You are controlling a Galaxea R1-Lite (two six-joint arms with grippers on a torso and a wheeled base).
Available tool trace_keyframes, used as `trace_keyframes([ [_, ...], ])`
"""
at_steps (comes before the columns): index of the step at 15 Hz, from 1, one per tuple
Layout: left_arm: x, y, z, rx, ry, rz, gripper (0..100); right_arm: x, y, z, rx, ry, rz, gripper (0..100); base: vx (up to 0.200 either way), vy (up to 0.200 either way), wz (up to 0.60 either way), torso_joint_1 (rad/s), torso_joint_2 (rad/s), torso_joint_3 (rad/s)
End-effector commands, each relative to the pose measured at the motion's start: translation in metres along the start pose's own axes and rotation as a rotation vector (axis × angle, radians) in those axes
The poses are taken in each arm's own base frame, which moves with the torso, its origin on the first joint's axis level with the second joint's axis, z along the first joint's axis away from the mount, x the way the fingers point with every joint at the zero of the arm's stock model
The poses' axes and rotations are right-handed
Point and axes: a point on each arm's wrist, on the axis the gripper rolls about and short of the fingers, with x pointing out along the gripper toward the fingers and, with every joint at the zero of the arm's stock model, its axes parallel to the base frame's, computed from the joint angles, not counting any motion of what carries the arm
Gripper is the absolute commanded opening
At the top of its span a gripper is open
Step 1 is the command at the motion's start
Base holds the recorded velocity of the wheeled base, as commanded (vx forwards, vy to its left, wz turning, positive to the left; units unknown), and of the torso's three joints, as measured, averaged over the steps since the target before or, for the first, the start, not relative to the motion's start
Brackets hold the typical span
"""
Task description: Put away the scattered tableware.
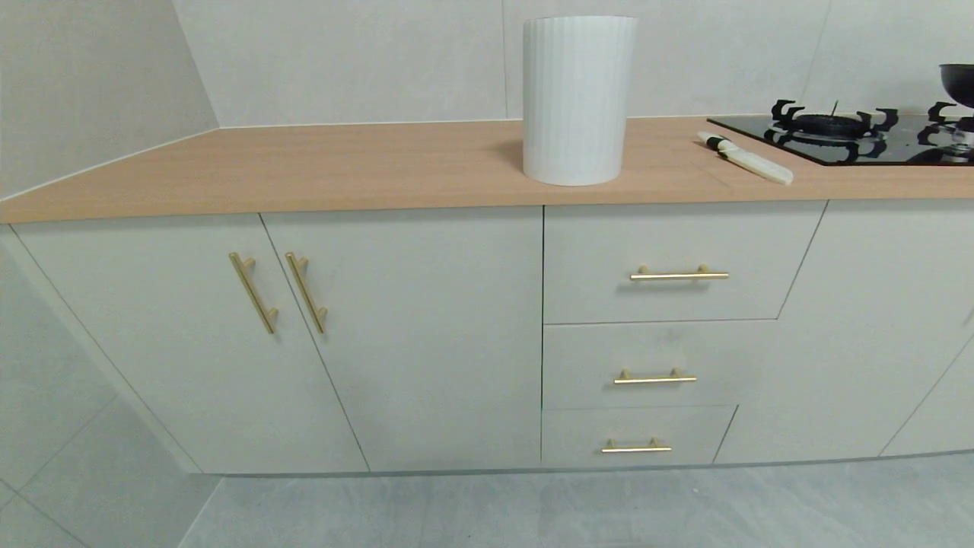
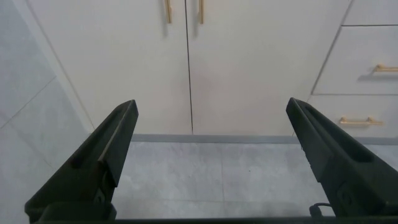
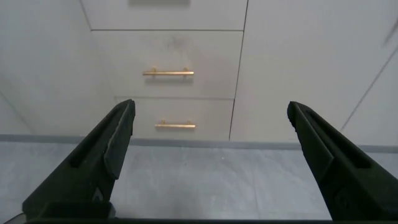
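A white ribbed cylindrical holder (image 1: 578, 99) stands upright on the wooden countertop (image 1: 342, 164). To its right a white knife with a black end (image 1: 746, 158) lies flat near the hob. My left gripper (image 2: 211, 109) hangs open low over the floor, facing the double cabinet doors (image 2: 186, 62). My right gripper (image 3: 210, 107) is also open with nothing in it, low in front of the lower drawers (image 3: 168, 73).
A black gas hob (image 1: 852, 137) with pan supports sits at the counter's right end, a dark pot (image 1: 959, 80) on it. Below are three drawers with gold handles (image 1: 677, 274) and cabinet doors (image 1: 281, 293). Grey tiled floor (image 1: 533, 510) lies in front.
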Motion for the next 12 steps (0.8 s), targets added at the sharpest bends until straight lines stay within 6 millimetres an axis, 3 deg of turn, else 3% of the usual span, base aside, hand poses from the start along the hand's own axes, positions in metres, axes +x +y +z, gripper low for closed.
trace_keyframes([
  [1, 0.0001, 0.0000, 0.0001, -0.001, 0.001, 0.001, 100, 0.0001, 0.0000, 0.0001, 0.000, 0.002, 0.000, 100, 0.200, 0.000, 0.00, 0.007, 0.01, 0.002],
  [12, 0.0001, 0.0000, 0.0001, -0.001, 0.001, 0.001, 100, 0.0001, 0.0000, 0.0001, 0.005, 0.002, 0.002, 100, 0.200, 0.000, 0.00, 0.002, 0.00, -0.004],
])
